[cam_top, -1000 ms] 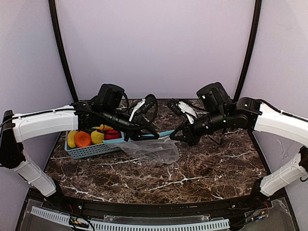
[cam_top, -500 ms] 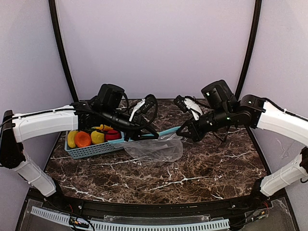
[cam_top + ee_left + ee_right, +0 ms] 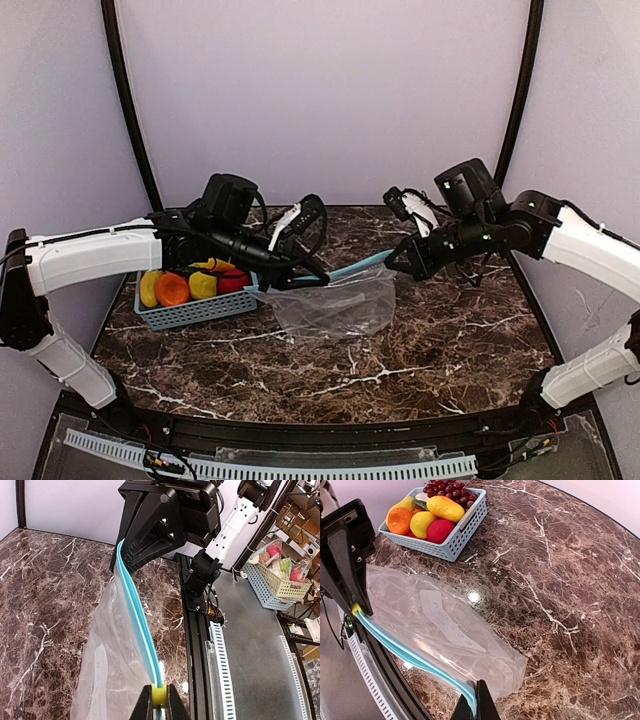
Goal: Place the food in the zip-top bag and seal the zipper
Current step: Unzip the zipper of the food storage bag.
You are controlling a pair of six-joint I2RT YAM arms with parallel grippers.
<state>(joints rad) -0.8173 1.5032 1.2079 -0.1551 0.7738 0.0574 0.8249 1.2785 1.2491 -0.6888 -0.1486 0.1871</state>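
Above the middle of the table (image 3: 440,345), the bag (image 3: 335,308) hangs by its zipper (image 3: 345,271), which is stretched between the two claws. The left claw (image 3: 158,701) is pinched narrow partway along the zipper. A yellow piece (image 3: 158,694) sits on the zipper between its fingers; I cannot tell whether it is a slider. The right claw (image 3: 475,702) is clamped tight on the zipper's right end.

The zipper's long axis runs through the left claw, just beside the basket (image 3: 200,313), and slants up to the right in the overhead view to reach the right claw. The bag's clear body sags below the zipper with its lower part on the table. Nothing shows inside it.

The food (image 3: 432,512) is heaped in the basket at the table's left: grapes with yellow, orange and red pieces. It lies to the left of the bag, near the left claw and well apart from the right claw.

Loading does not seem to have begun. From the left wrist the zipper reads as two teal lines running close together, so the mouth looks shut or nearly so. The next move probably calls for parting those lines. The left claw is the nearer one to fetch food while the right claw holds its end. If either claw lets go, the limp bag could fold onto the table.
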